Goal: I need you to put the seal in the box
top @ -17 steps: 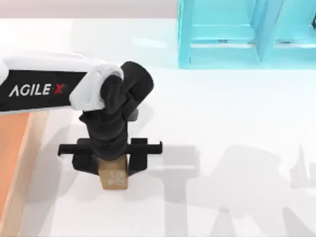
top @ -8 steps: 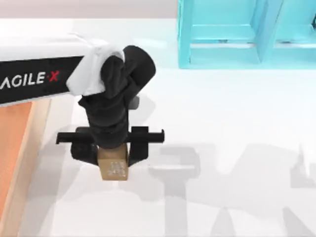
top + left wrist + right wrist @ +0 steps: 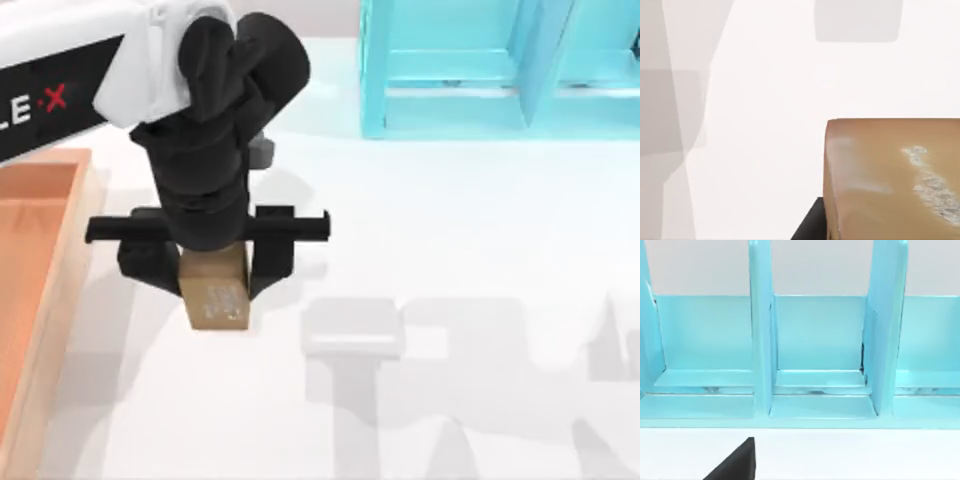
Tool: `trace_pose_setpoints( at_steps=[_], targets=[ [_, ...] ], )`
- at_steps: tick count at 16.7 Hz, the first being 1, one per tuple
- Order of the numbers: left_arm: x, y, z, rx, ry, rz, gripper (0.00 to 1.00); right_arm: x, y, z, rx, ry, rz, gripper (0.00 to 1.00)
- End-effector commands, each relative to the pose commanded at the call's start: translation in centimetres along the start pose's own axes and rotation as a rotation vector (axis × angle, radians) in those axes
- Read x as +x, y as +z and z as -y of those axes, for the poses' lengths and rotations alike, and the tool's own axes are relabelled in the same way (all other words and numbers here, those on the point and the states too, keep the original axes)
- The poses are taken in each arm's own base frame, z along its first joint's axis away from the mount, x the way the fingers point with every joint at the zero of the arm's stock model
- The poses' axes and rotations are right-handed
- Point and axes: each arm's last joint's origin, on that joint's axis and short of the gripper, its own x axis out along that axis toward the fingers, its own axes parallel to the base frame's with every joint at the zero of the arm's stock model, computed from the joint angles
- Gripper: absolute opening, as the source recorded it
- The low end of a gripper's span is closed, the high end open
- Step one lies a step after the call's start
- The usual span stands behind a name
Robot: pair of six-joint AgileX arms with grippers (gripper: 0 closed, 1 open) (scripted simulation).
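Note:
The seal (image 3: 216, 298), a small tan-brown block with a whitish carved face, hangs clear of the white table. My left gripper (image 3: 212, 272) is shut on it, with a black finger on each side. In the left wrist view the seal (image 3: 890, 180) looms close over the bare tabletop. The box (image 3: 76, 240), a wooden tray with an orange-brown floor, lies at the table's left edge, a short way left of the held seal. A dark part of my right gripper (image 3: 737, 462) shows in the right wrist view, facing the turquoise shelf.
A turquoise shelf structure (image 3: 480, 70) stands at the back right of the table, and its compartments (image 3: 815, 340) face the right wrist camera. A shadow (image 3: 352, 328) falls on the white table to the right of the gripper.
My left gripper has risen with the seal in it and drifted toward the table's back. More of the box shows at the left.

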Motion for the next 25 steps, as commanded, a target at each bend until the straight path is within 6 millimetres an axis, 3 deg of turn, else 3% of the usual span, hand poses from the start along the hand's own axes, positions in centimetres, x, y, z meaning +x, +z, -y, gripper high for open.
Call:
trace_pose_setpoints(
  at_steps=[4,7,10,13,16,18,21,25],
  targets=[
    [0.2,0.1,-0.1,0.000,0.003,-0.003,0.00,0.0,0.0,0.0,0.000,0.000,0.000,1.00],
    [-0.2,1.4,-1.9,0.001,0.003,-0.005,0.00,0.0,0.0,0.0,0.000,0.000,0.000,1.00],
    [-0.9,3.8,-6.6,-0.006,0.004,-0.013,0.00,0.0,0.0,0.0,0.000,0.000,0.000,1.00],
    [-1.5,5.6,-13.8,-0.006,0.006,-0.033,0.00,0.0,0.0,0.0,0.000,0.000,0.000,1.00],
    [-2.3,5.6,-21.5,-0.004,0.001,-0.039,0.00,0.0,0.0,0.0,0.000,0.000,0.000,1.00],
    [-3.1,4.9,-25.3,-0.002,-0.002,-0.027,0.00,0.0,0.0,0.0,0.000,0.000,0.000,1.00],
    [-4.0,3.8,-28.4,-0.001,-0.002,-0.005,0.00,0.0,0.0,0.0,0.000,0.000,0.000,1.00],
    [-4.1,3.7,-28.7,-0.001,-0.002,-0.001,0.00,0.0,0.0,0.0,0.000,0.000,0.000,1.00]
  ],
)
